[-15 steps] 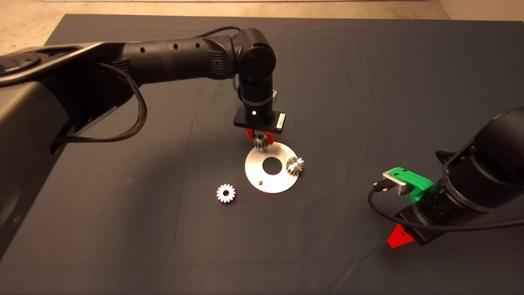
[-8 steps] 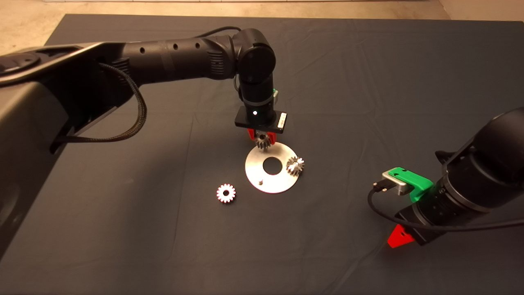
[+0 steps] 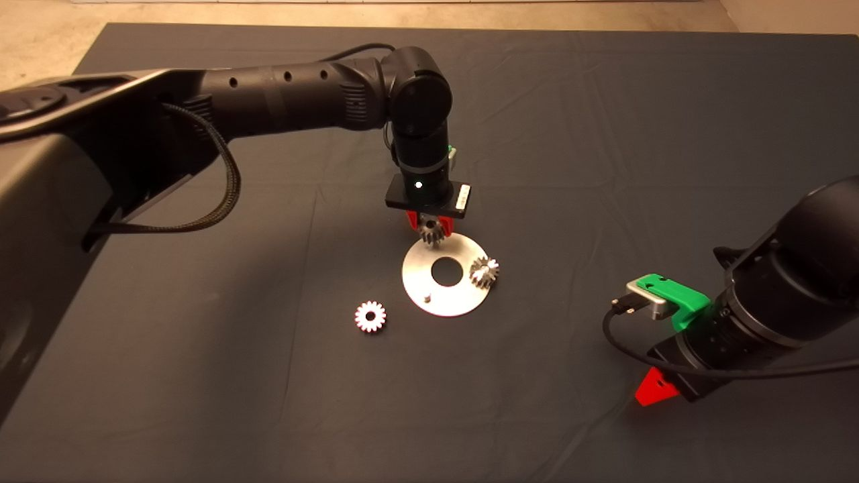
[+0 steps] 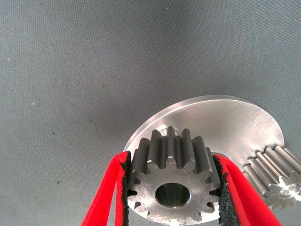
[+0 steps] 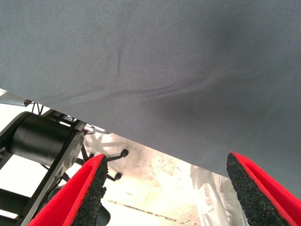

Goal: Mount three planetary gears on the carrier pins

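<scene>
A shiny silver disc (image 3: 446, 290) with a round centre hole lies mid-mat. My left gripper (image 3: 428, 228) hangs over its far edge, shut on a planetary gear (image 3: 429, 233); the left wrist view shows that gear (image 4: 171, 179) clamped between the red fingers (image 4: 109, 188) above the disc (image 4: 221, 127). A second gear (image 3: 484, 271) sits on the disc's right side, also seen as the gear (image 4: 275, 172) in the wrist view. A third gear (image 3: 370, 316) lies flat on the mat to the disc's left. One bare carrier pin (image 3: 425, 294) stands near the disc's front. My right gripper (image 3: 654, 389) waits open at the lower right.
The dark mat (image 3: 604, 134) is wrinkled and covers the table; beige floor shows past its far edge. The right wrist view shows the mat's edge (image 5: 141, 136) with a black stand and pale floor beyond.
The left gripper with its gear has shifted very slightly toward the right over the disc's far edge. Nothing else has moved.
</scene>
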Motion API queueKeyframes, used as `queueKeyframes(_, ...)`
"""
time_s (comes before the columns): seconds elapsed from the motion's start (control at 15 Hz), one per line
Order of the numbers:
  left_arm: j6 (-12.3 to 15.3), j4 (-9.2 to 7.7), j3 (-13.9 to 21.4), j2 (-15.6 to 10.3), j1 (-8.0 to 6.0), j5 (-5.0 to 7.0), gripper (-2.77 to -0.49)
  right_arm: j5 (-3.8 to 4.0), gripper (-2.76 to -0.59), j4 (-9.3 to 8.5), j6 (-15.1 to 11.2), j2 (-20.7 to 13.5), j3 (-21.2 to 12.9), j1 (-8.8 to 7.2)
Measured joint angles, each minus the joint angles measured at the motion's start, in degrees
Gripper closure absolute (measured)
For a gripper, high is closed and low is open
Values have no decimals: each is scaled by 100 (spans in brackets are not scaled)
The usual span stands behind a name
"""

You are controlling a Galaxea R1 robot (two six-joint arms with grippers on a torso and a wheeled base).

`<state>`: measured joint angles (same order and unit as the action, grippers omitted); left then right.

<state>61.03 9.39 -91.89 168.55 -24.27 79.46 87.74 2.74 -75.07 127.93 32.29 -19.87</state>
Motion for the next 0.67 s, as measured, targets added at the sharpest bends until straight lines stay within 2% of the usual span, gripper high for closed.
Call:
queueKeyframes(0.33, 0, -11, 0, 2, 2, 19, -90, 0, -187, 0, 1, 2, 0, 2)
queueKeyframes(0.47, 73, -60, -2, 11, 60, 151, -89, 2, -187, -2, 0, 18, 0, 2)
queueKeyframes(0.6, 188, -151, -25, 20, 62, 353, -89, 3, -187, -7, 1, 51, 0, 2)
queueKeyframes(0.67, 230, -211, -50, 17, 62, 364, -89, 0, -187, -7, 1, 55, 0, 2)
